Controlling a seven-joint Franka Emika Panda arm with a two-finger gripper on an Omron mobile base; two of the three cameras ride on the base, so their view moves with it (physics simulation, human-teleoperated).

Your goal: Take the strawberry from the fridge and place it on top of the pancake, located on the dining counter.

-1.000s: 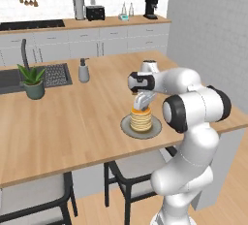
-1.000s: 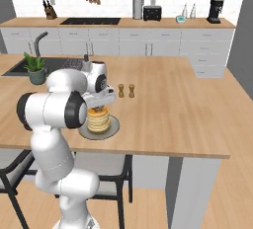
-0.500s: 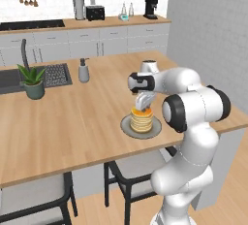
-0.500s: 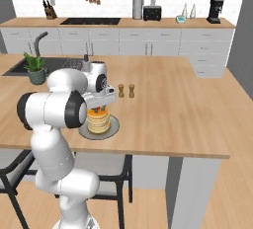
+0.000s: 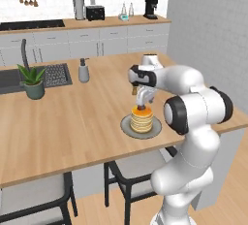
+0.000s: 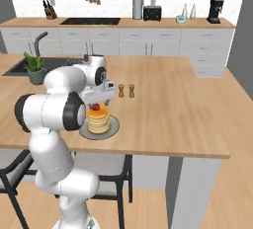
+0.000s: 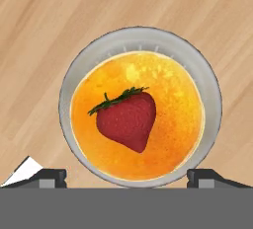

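potted plant (image 5: 32,80) at the far left of the worktop (image 5: 68,122), beside the dark sink (image 5: 9,80) with its tall tap; soap dispenser (image 5: 84,71) a little further right, well apart from the plate. near the front edge, grey plate (image 5: 127,126) carrying the pancake (image 5: 142,120), stack upright and centred on it. strawberry (image 7: 126,120) lay on top of the pancake, near the middle, leafy end turned to the left in the hand view, tip pointing down-right; seen from the right base view as a small red spot (image 6: 95,107) on the stack's top. claw (image 7: 126,174) hung directly above the stack, pointing straight down, fingers (image 7: 49,175) spread wide to either side of the plate's rim, holding nothing, clear of the berry. salt and pepper shakers (image 6: 126,91) stood side by side just beyond the plate, to the right in the right base view. chairs (image 5: 133,170) tucked under the worktop's front edge. toaster (image 5: 95,12) and coffee machine (image 5: 151,7) on the back counter.
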